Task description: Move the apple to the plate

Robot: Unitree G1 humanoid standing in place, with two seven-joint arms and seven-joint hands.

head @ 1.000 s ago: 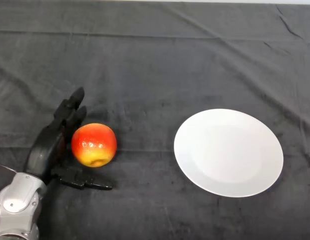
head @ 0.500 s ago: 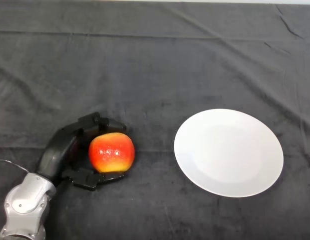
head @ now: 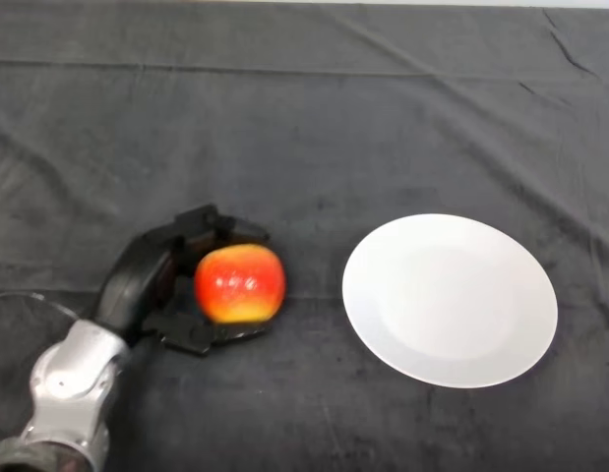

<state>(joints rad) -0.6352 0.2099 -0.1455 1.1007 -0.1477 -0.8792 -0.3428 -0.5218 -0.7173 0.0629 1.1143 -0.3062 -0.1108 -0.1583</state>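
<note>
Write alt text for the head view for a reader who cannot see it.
A black robot hand grips a red and yellow apple on a dark cloth-covered table, its fingers curled around it. To the apple's right sits an empty white plate, apart from the apple.

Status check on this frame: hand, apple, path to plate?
Left hand shut on apple. Apple left of white plate, not on it. Dark cloth between them, nothing blocking.

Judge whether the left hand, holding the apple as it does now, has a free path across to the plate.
Probably yes. The left hand is curled round the apple, and only bare dark cloth lies between it and the white plate to its right, with nothing standing in between.
</note>
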